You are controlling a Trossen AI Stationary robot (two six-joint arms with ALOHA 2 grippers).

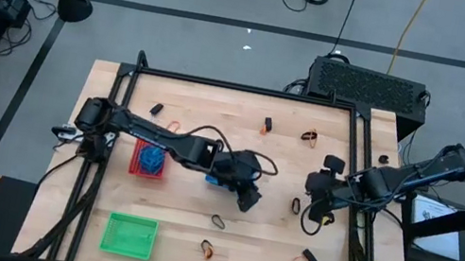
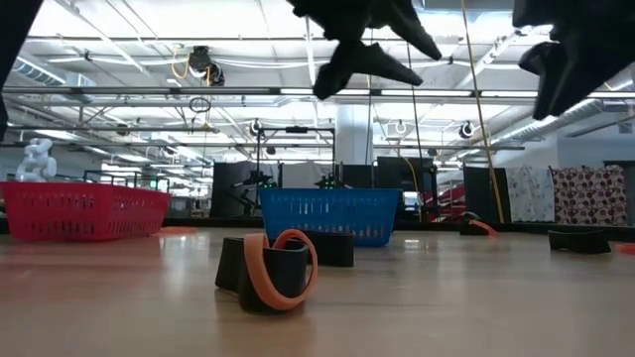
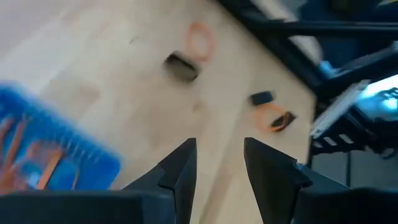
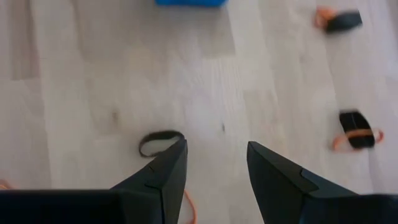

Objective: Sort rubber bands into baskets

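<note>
Rubber bands lie scattered on the wooden table, among them a black one and an orange-and-black pair near the front. The red basket holds blue bands. The blue basket holds orange ones, and the green basket stands at the near left. My left gripper hangs open and empty above the table, just right of the blue basket. My right gripper is open and empty too, raised over the table's right side, with a black band lying below its fingers.
More bands lie along the far edge and at the near right. A black frame runs around the table. A dark box stands behind the far right corner. Bare wood shows at the table's middle.
</note>
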